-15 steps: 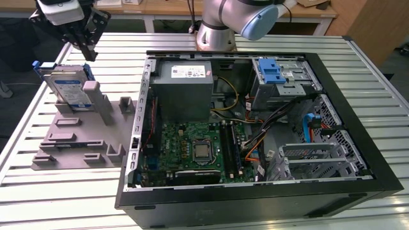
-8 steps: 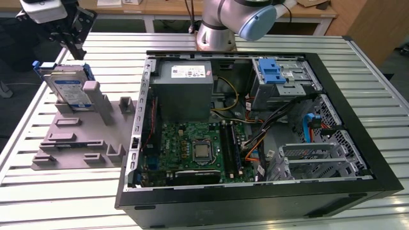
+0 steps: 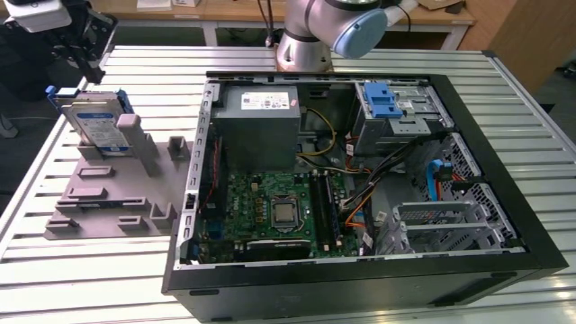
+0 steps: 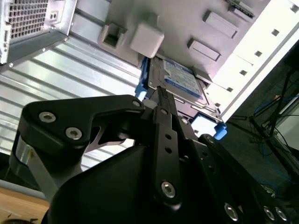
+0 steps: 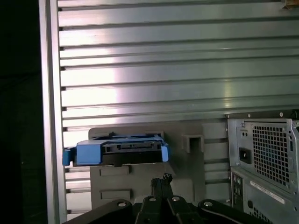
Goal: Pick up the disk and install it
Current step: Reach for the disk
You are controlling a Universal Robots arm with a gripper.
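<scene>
The disk (image 3: 97, 125) is a silver drive with a white-and-blue label in a blue carrier. It leans upright in a slot of the grey holder plate (image 3: 117, 196) at the exterior view's left. My gripper (image 3: 90, 71) hangs just above and behind the disk's top edge, apart from it. In the first wrist view the disk's blue end (image 5: 121, 151) faces the camera, and the gripper (image 5: 161, 179) is shut with nothing between its fingers. In the second wrist view the gripper (image 4: 160, 95) points at the disk's label (image 4: 180, 79).
An open computer case (image 3: 504, 135) lies to the right of the holder plate on a slatted metal table (image 3: 54, 283). Inside are a grey power-supply box (image 3: 261, 128), a motherboard (image 3: 279, 209) and a grey drive cage (image 3: 400, 118) with a blue latch (image 3: 382, 101). The arm's base (image 3: 306, 40) stands behind the case.
</scene>
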